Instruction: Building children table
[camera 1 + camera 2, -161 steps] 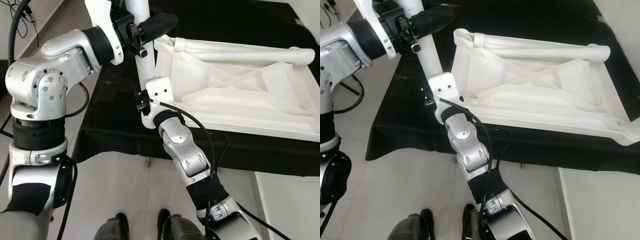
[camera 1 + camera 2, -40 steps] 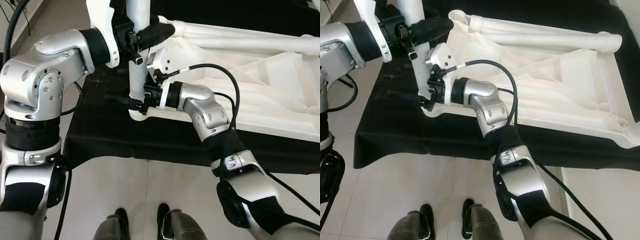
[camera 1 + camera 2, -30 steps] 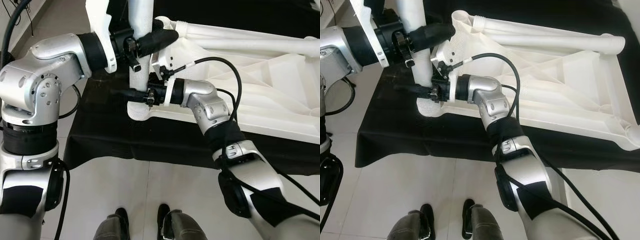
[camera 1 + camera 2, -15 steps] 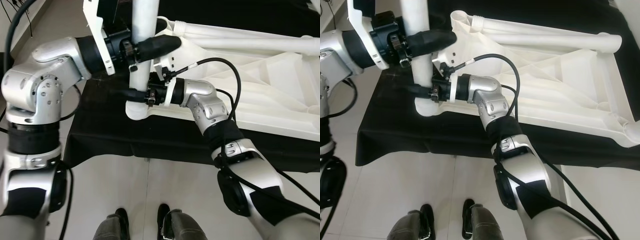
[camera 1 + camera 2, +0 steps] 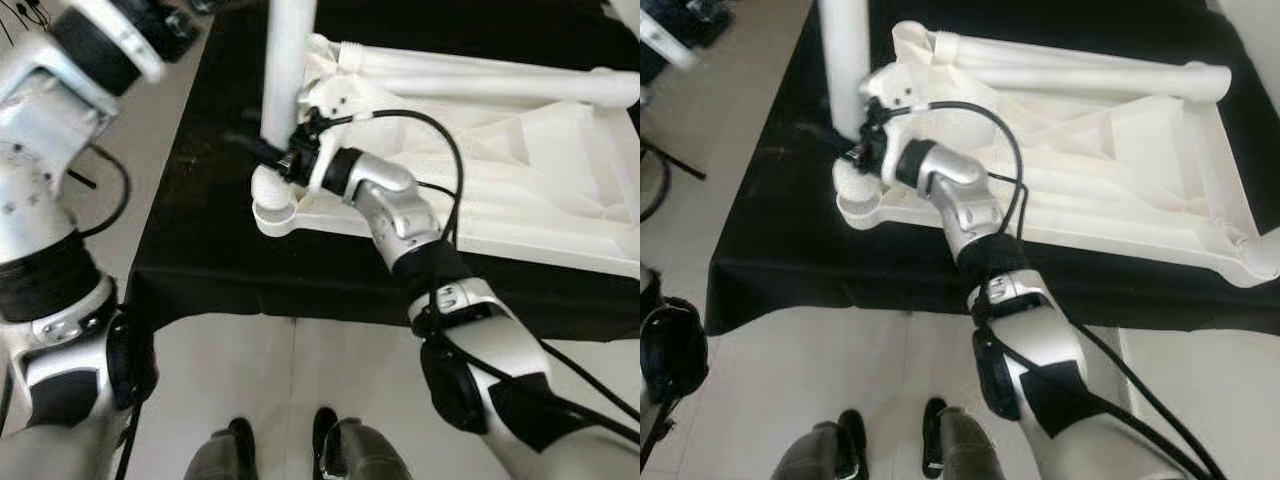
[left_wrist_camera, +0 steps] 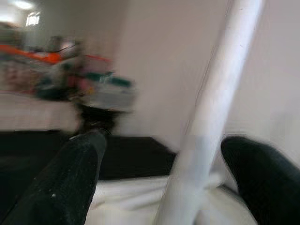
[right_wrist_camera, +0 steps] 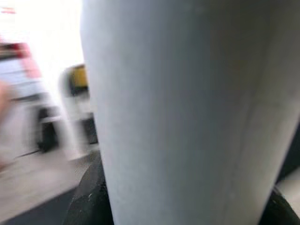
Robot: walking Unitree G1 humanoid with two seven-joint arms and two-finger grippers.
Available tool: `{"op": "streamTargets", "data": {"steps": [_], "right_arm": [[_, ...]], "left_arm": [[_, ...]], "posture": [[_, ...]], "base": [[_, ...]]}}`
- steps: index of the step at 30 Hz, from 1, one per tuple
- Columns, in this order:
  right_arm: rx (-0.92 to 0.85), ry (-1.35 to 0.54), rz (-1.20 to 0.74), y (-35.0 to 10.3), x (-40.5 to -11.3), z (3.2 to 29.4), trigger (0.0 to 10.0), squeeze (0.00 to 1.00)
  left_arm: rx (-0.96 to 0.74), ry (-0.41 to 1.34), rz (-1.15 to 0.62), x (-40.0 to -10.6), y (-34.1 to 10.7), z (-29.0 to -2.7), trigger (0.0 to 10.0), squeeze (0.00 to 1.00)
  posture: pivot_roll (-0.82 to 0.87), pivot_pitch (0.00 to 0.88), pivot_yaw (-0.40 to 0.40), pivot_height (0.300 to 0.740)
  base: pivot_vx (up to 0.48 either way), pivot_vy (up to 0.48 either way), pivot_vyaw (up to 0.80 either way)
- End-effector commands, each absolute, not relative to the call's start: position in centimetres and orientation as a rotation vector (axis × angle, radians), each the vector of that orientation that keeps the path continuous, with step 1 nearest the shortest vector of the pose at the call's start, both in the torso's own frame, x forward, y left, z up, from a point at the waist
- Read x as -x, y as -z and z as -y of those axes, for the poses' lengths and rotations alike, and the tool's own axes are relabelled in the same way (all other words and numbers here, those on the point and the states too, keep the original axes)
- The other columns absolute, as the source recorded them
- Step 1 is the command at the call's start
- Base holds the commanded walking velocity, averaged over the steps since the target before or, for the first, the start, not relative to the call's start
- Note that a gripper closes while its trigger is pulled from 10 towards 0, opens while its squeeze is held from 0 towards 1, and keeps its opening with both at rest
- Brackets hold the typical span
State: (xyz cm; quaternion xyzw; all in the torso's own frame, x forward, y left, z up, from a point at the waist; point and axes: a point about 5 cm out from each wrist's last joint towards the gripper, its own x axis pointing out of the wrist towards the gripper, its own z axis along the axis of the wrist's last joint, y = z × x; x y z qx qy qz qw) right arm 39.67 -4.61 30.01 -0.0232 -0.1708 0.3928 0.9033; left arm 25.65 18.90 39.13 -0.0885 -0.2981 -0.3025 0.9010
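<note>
A white plastic tabletop (image 5: 520,170) lies upside down, ribbed underside showing. One white leg (image 5: 285,70) is held upright just above its near-left corner socket; another leg (image 5: 480,88) lies along its far edge.

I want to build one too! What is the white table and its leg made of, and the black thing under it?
The upside-down table top looks like moulded white plastic: matte, with ribs on its underside. The upright leg seems to be the same smooth white plastic, a plain round tube. The black cover beneath looks like cloth, since it hangs limp over the edge.
</note>
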Motion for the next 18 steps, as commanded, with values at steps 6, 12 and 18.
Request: {"op": "streamTargets", "data": {"steps": [6,12,18], "right_arm": [[-0.027,-0.524,0.339,-29.6,-41.1,8.3,0.0,0.0],[-0.219,-0.918,0.484,-31.8,-38.8,6.0,10.0,0.0],[-0.111,-1.4,0.49,-30.6,-35.1,3.3,10.0,0.0]], "left_arm": [[0.121,0.392,0.46,-23.1,-33.3,-19.7,10.0,1.0],[0.246,0.445,0.153,-19.9,-25.4,-15.9,10.0,0.0],[0.102,0.439,-0.214,-15.9,-17.6,-14.5,10.0,0.0]], "posture": [[-0.12,0.238,-0.093,0.74],[-0.12,0.251,-0.108,0.74],[-0.12,0.275,-0.118,0.74]], "base": [[0.0,0.0,0.0],[0.0,0.0,0.0],[0.0,0.0,0.0]]}}
